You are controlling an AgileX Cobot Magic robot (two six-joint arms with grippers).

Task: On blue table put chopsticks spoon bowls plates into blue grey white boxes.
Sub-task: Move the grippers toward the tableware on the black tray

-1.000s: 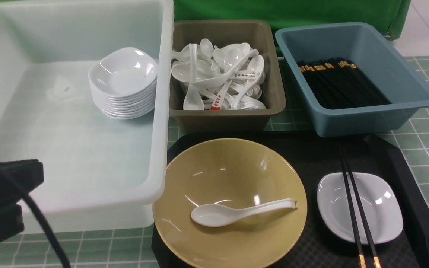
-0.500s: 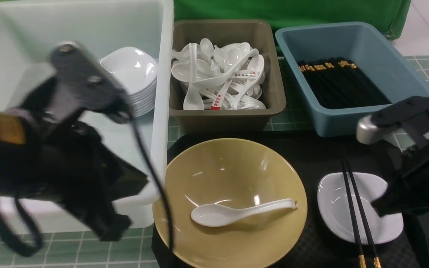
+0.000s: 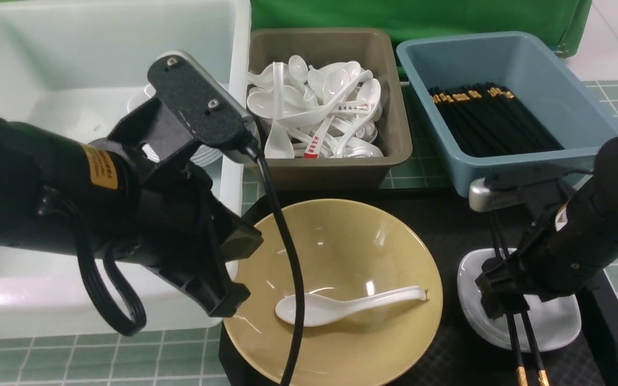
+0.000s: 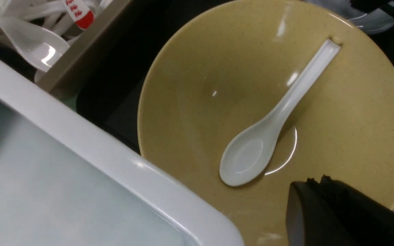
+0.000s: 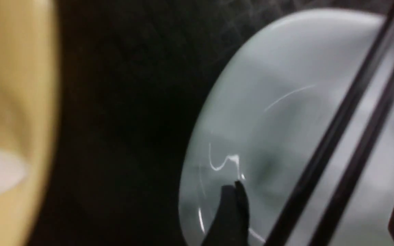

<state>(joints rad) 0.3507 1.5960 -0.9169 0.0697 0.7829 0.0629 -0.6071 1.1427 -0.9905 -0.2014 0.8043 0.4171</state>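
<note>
Big translucent white tub [image 3: 234, 53] far left. Next, left gripper [image 3: 227, 300] pinched shut by the rim of the wide, glossy mustard-yellow bowl [image 3: 341, 236], smooth white spoon [image 3: 341, 308] lying inside. Further right, slim black chopsticks [image 3: 523, 343] across the rounded-square white dish [image 3: 556, 321] on the textured black tray [image 3: 448, 225], right gripper [image 3: 502, 303] spread wide astride them.

Glossy yellow bowl [image 3: 352, 252], textured black tray [image 3: 448, 225]

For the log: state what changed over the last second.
The left gripper, shut, swung in from the near left to the rim of the yellow bowl. The right gripper came in from the right and opened astride the chopsticks over the white dish. Nothing held. Bowl, spoon, dish, chopsticks unmoved.
</note>
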